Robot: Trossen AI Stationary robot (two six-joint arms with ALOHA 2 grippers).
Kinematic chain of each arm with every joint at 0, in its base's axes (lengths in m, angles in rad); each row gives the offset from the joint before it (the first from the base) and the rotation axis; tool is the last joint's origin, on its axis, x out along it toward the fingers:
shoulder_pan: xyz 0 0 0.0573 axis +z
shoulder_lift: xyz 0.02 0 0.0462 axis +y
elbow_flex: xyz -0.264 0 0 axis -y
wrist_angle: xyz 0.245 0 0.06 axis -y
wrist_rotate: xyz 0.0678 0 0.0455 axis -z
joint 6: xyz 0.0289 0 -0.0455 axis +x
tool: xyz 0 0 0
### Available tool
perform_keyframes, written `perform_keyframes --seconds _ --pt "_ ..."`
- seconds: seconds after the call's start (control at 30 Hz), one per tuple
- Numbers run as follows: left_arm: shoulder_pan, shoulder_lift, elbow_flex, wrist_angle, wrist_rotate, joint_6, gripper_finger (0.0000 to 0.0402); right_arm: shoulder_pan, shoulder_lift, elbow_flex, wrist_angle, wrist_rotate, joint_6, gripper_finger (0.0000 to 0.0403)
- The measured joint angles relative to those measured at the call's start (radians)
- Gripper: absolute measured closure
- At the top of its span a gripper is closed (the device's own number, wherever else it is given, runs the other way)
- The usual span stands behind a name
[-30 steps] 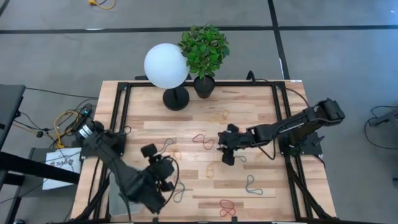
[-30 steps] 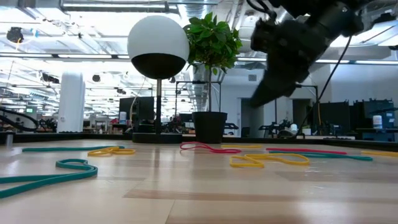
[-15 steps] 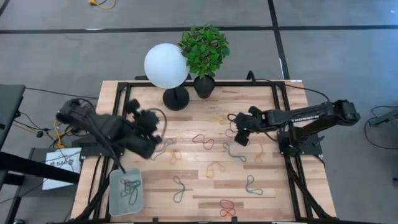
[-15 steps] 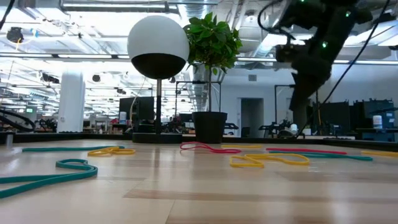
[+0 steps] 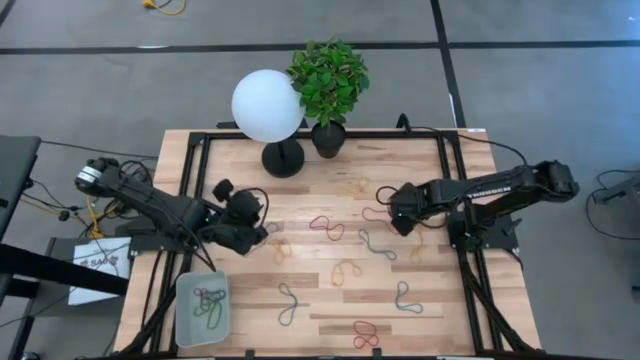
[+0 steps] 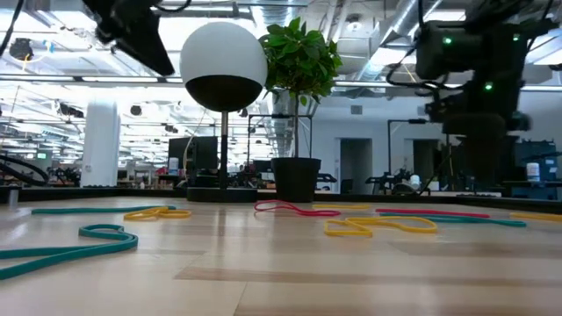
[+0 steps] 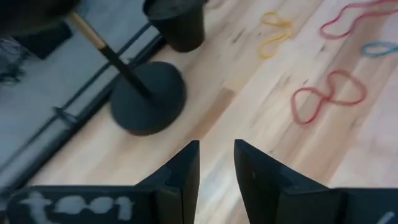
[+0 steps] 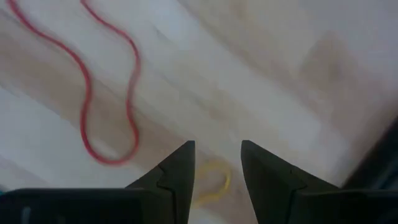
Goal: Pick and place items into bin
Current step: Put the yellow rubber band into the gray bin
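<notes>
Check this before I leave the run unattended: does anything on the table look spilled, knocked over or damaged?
Nothing stands out. The rubber bands lie scattered flat on the table, as expected, and several sit inside the bin. The globe lamp and potted plant stand upright. Both grippers, left and right, are open and empty.

Rubber-band loops are scattered over the wooden table, and several are held in the bin at its near-left corner. The left gripper is seen above the table's left side, the right gripper right of centre.
</notes>
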Motion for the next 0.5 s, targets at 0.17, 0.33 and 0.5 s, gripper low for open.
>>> perform_keyframes --seconds 0.17,0.33,0.5 --pt "-0.007 0.001 -0.051 0.168 0.019 0.011 0.0310 0.039 0.000 0.000 -0.058 -0.080 0.183 0.0278" --pt "-0.024 0.001 -0.081 0.274 0.025 0.054 0.0310 0.070 0.001 0.000 -0.066 -0.072 0.263 0.0278" --pt "-0.052 0.001 -0.093 0.312 0.025 0.051 0.0310 0.095 0.001 -0.005 -0.060 -0.042 0.297 0.0278"
